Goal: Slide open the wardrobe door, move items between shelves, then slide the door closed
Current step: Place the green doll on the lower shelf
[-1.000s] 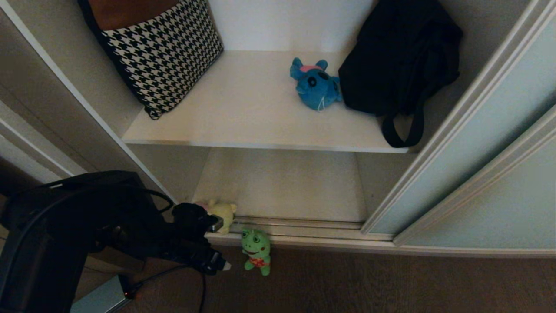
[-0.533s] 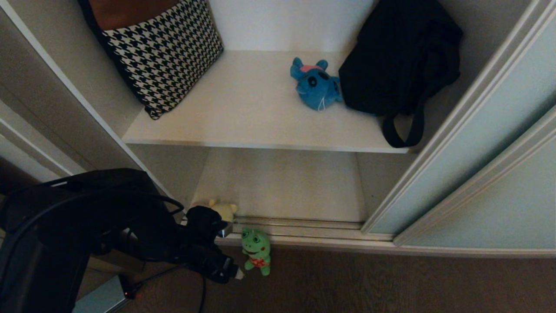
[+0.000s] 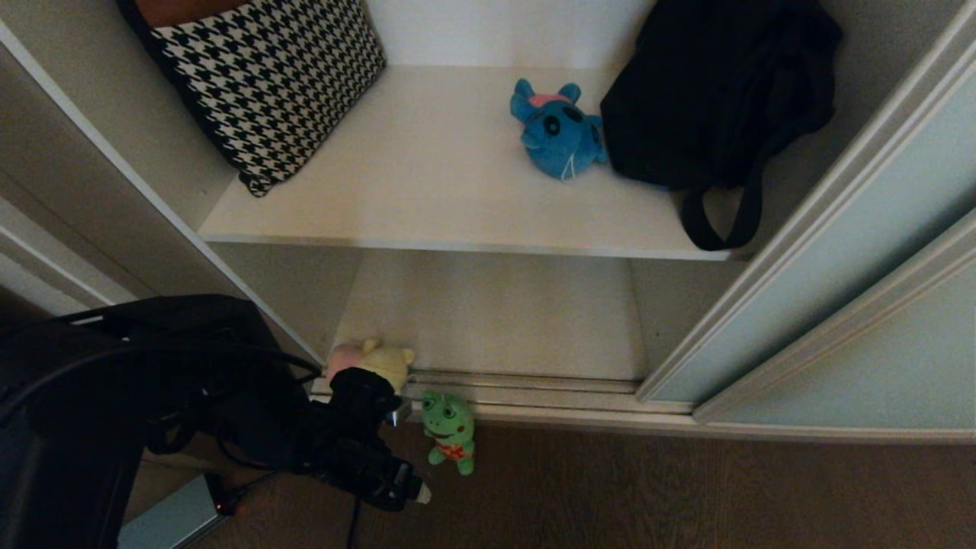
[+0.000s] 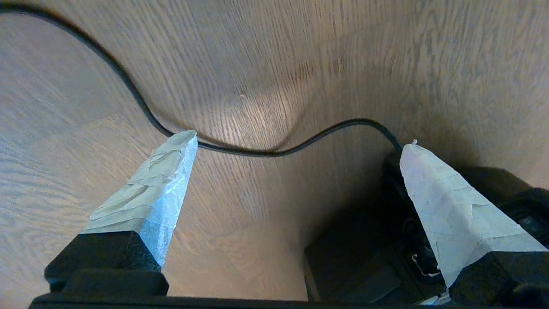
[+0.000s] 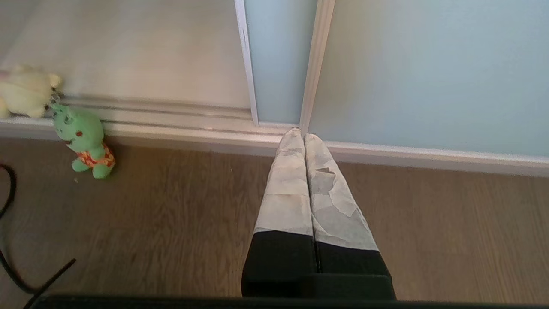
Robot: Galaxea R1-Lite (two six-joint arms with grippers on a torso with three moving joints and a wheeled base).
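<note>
Nearest us, our left gripper [image 3: 396, 450] hangs low over the wooden floor [image 3: 686, 496], to the left of the green frog toy [image 3: 448, 429] that lies on the floor outside the wardrobe. Its fingers [image 4: 167, 184] are spread as wide as they go and hold nothing; under them we see floor, a black cable [image 4: 257, 151] and a bulky black device. Our right gripper [image 5: 303, 139] is parked near the door track, fingers pressed together, empty.

We judge the main risk to be a snag: the cable runs right under the open fingers, and a low reach could catch it or knock the frog further away. The pale yellow toy [image 3: 377, 357] sits at the front left corner of the lower shelf [image 3: 496, 320], partly hidden behind the arm, so whether it touches the track we cannot tell; a blind grab there may push it deeper.

Further back, the blue toy [image 3: 560, 133] rests on the upper shelf [image 3: 427, 183] against a black bag [image 3: 709, 99], with a checked cushion [image 3: 267, 76] opposite. The sliding door [image 3: 839, 252] stands open at the right.
</note>
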